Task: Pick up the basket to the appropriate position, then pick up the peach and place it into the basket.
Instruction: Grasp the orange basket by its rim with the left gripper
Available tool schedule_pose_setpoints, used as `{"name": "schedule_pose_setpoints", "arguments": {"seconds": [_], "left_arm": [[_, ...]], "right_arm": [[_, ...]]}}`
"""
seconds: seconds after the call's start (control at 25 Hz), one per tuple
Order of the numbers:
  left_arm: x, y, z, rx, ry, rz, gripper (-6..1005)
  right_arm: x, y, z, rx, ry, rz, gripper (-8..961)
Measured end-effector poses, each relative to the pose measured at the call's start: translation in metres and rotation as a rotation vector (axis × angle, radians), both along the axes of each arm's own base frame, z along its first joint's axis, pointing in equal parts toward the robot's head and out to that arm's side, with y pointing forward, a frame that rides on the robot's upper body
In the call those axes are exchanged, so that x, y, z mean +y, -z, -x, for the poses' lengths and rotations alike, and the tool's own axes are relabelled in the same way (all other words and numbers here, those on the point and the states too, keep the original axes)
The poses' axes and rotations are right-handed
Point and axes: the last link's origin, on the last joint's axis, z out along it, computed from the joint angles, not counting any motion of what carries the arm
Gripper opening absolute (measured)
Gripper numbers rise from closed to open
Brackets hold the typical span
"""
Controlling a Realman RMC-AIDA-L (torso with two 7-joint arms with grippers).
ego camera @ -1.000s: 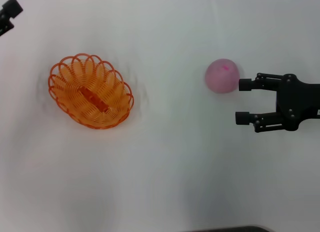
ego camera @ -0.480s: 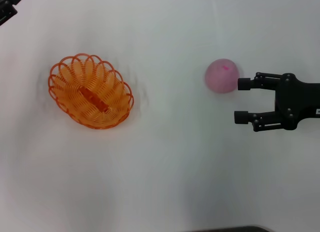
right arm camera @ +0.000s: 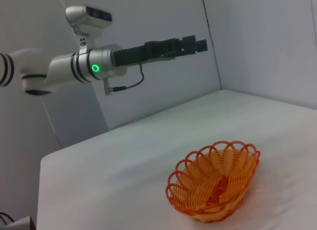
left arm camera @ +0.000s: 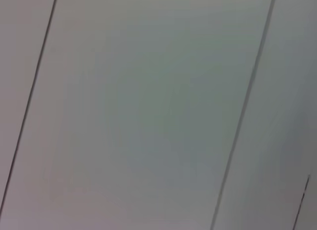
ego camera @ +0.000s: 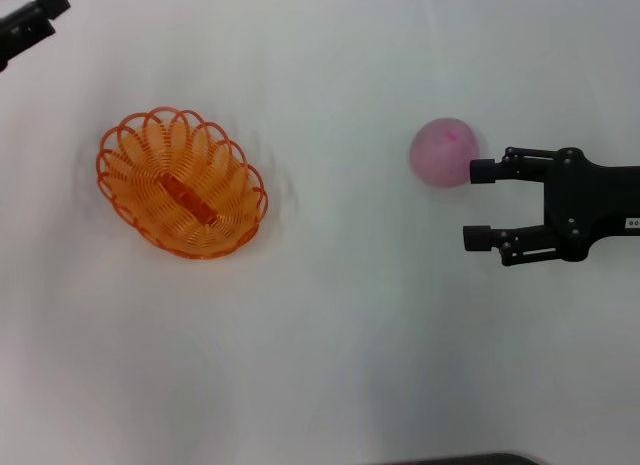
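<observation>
Head view is showing me the right gripper (ego camera: 478,204) hovering with its jaws wide apart and gripping nothing, the far finger nearly touching the peach (ego camera: 444,152). The peach is sitting off-line, just beyond the gap toward the table's far side, so I'm judging a shift that way is needed. The basket (ego camera: 181,182) is resting well apart on my left; the left gripper (right arm camera: 190,45) is moving, held high, its fingers open

White table (ego camera: 340,345): orange basket (ego camera: 182,183) on left half, pink peach (ego camera: 444,152) on right, well apart.
</observation>
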Motion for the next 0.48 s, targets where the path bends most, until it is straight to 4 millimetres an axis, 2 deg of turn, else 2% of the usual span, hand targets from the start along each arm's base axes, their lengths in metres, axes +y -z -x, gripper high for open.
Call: {"name": "schedule_pose_setpoints", "arguments": {"seconds": [0.48], "left_arm": [[0.022,0.000,-0.014,0.121,-0.142,0.178,903]], "right_arm": [[0.000,0.001,0.000,-0.006,0.001,0.005,916]]}}
